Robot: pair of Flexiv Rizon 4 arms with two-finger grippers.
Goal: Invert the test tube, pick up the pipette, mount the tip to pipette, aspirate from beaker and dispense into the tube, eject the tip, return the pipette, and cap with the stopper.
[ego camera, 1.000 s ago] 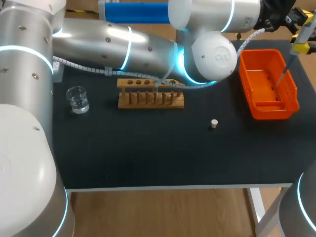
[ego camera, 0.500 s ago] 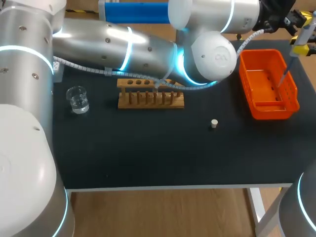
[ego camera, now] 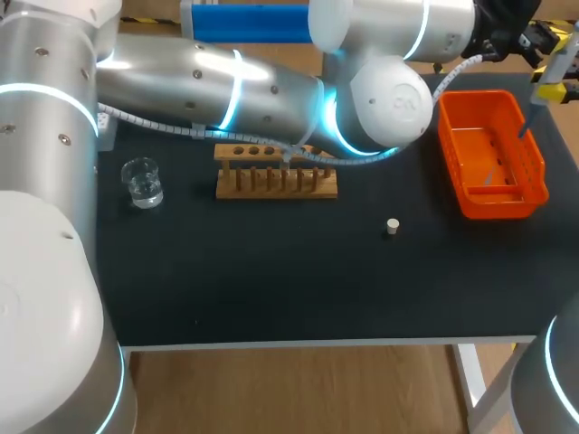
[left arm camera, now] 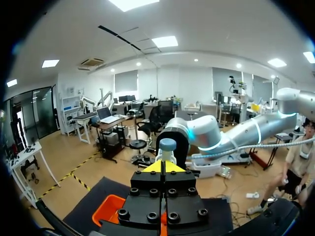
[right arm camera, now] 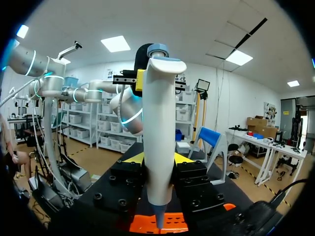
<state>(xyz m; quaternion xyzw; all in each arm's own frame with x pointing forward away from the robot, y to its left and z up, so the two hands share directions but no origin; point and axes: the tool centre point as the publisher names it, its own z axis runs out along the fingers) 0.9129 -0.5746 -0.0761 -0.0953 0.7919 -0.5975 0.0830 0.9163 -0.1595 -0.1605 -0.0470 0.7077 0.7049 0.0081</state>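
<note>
The right gripper (right arm camera: 158, 160) is closed around the barrel of a tall white plastic pipette (right arm camera: 157, 128), holding it upright in the air over the far right corner of the black table (ego camera: 271, 280), above an orange plastic basket (ego camera: 450, 131). The left gripper (left arm camera: 163, 166), reaching across from the other side, sits at the pipette's head with its yellow tips looking pressed together and nothing held between them; the grey-blue plunger button (left arm camera: 167, 144) stands just ahead of it. This looks like the tip-ejecting step, though whether a tip is on the nozzle cannot be told. The pipette should be light and rigid, with a smooth, slightly tapered shell that could slide in a loose grip, so the mid-barrel hold below the head seems the right one. Its buttons are sprung, so pushes on them should run along the barrel, not across it. A small glass beaker (ego camera: 142, 181), a wooden tube rack (ego camera: 276, 172) and a pale round stopper (ego camera: 392, 226) stand well apart on the table.
</note>
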